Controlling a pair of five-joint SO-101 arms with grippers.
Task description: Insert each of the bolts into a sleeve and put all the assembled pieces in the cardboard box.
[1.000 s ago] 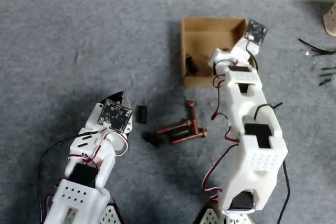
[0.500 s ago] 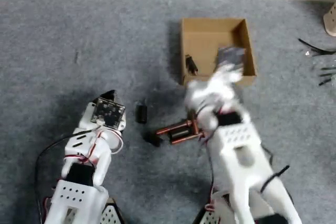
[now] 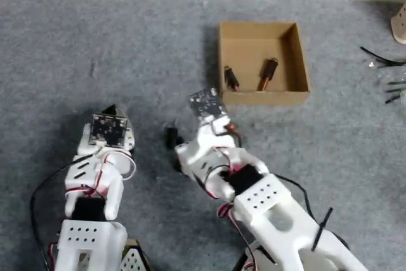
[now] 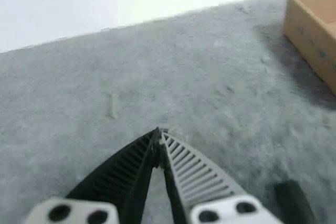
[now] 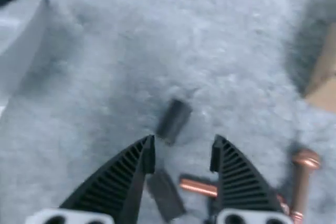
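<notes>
Gaping apart, the right gripper grasps nothing. Its jaws hang over the grey carpet, with one black sleeve lying just past the tips. A second sleeve shows between the jaws, beside a copper bolt, and another bolt lies near. The left gripper is clenched, its tips meeting on nothing, low over the carpet. From above, it sits at 9 o'clock of the first sleeve, apart from it. The cardboard box stands at 1 o'clock of the right arm's wrist. Inside it lie a bolt in its sleeve and, at that piece's 9 o'clock, a small dark piece.
</notes>
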